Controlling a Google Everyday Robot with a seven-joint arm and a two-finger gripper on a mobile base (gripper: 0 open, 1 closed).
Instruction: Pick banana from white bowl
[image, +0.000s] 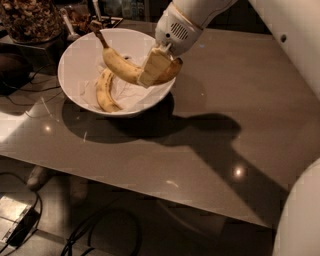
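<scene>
The banana (122, 65), yellow with a dark stem end pointing up and left, hangs lifted above the white bowl (75, 55). My gripper (155, 67) is shut on the banana near its right end, over the bowl's right side. A second, more curved banana (104, 91) lies inside the bowl on crumpled white paper.
The bowl stands on a grey-brown table (225, 115) at its back left. A glass jar of brown stuff (27, 20) and dark items stand behind the bowl. Cables (100, 230) lie on the floor below the table's front edge. My white arm (285, 30) reaches in from the top right.
</scene>
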